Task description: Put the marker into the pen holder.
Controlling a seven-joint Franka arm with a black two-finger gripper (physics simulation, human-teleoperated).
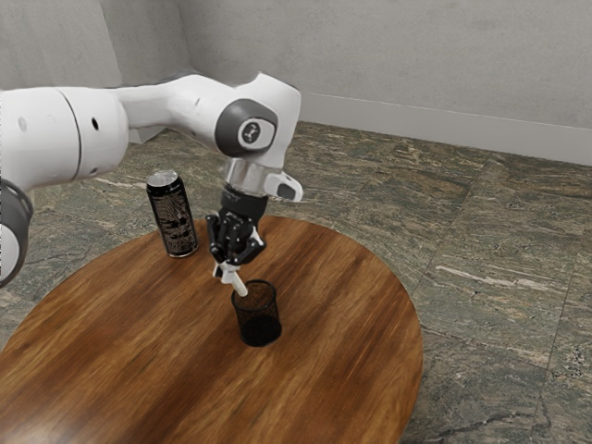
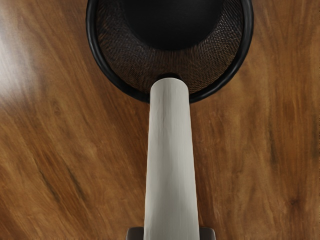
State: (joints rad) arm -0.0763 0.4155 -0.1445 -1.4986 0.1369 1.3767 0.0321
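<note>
My gripper (image 1: 228, 268) is above the table beside the pen holder, shut on the white marker (image 1: 240, 284). The marker slants downward, its free end at the rim of the black mesh pen holder (image 1: 258, 319), which stands upright. In the wrist view the pale marker (image 2: 171, 160) runs out from between my gripper's fingertips (image 2: 171, 234), and its far end overlaps the near rim of the pen holder (image 2: 245, 55). The inside of the holder is partly visible, with its dark bottom.
A tall black can (image 1: 173, 215) stands near the edge of the round wooden table (image 1: 351, 370), to the exterior view's left of my hand. Stone floor surrounds the table, and a grey wall rises behind.
</note>
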